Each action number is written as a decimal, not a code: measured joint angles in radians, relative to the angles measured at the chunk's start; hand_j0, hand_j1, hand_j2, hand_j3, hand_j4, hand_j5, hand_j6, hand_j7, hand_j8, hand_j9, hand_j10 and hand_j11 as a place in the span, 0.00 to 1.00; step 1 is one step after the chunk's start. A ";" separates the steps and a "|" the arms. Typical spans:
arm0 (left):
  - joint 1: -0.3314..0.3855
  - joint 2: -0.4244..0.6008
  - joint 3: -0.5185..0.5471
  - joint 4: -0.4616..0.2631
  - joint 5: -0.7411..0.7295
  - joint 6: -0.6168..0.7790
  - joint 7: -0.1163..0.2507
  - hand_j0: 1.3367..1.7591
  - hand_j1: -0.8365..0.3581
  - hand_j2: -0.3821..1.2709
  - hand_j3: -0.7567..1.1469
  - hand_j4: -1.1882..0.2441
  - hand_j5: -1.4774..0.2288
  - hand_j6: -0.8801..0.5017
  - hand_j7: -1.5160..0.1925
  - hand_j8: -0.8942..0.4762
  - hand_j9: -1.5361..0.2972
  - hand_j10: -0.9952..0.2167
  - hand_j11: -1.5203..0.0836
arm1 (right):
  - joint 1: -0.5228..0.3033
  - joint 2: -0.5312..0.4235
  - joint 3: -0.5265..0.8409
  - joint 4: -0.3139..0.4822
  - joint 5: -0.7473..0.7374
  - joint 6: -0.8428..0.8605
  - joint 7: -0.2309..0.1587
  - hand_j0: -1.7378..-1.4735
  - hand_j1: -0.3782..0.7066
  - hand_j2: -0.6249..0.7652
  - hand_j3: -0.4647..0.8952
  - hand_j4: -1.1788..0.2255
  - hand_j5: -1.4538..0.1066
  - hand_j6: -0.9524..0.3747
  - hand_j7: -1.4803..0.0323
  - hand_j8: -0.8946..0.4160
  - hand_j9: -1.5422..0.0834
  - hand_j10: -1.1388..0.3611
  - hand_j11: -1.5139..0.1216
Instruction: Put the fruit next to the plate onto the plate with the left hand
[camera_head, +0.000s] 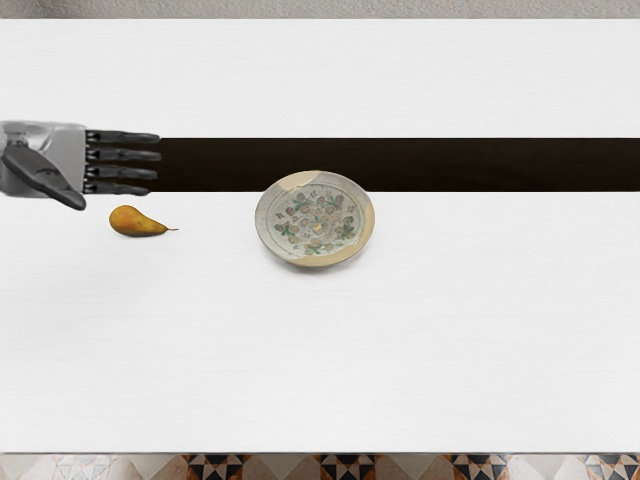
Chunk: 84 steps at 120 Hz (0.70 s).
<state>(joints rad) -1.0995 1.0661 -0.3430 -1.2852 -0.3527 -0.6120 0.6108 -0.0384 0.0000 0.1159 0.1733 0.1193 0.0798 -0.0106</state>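
A small yellow-brown pear (136, 222) lies on its side on the white table, stem pointing right toward the plate. The round patterned plate (314, 218) with a tan rim sits about a hand's width to the pear's right and holds nothing. My left hand (110, 162) comes in from the left edge, just above and behind the pear. Its fingers stretch out straight to the right and its thumb angles down; it is open and apart from the pear.
A dark horizontal gap (400, 164) runs across the table behind the plate and the hand. White tabletop (330, 350) spreads in front of the pear and plate. Patterned floor tiles (350, 467) show past the near edge.
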 joint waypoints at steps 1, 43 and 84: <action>0.000 0.000 0.001 -0.001 0.000 0.000 0.000 0.76 0.99 0.23 0.40 0.83 0.87 0.64 0.89 0.65 0.84 0.82 0.95 | 0.000 0.000 0.000 0.000 0.000 0.000 0.000 0.30 0.06 0.44 0.34 0.82 0.90 0.69 0.95 0.66 0.92 0.74 0.90; -0.075 -0.042 0.009 -0.005 0.128 0.000 0.000 0.76 0.99 0.23 0.40 0.83 0.87 0.64 0.89 0.65 0.84 0.82 0.95 | 0.001 0.000 -0.007 0.001 -0.008 0.000 0.000 0.30 0.06 0.44 0.34 0.82 0.90 0.69 0.95 0.66 0.92 0.74 0.90; -0.151 -0.185 0.004 0.007 0.660 0.000 0.000 0.76 0.99 0.23 0.40 0.83 0.87 0.64 0.89 0.65 0.84 0.82 0.95 | 0.001 0.000 -0.007 0.002 -0.008 0.000 0.000 0.30 0.06 0.44 0.34 0.82 0.90 0.69 0.95 0.66 0.92 0.74 0.90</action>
<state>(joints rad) -1.2501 0.8815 -0.3389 -1.2783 0.3074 -0.6115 0.6109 -0.0372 0.0000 0.1094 0.1749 0.1110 0.0798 -0.0107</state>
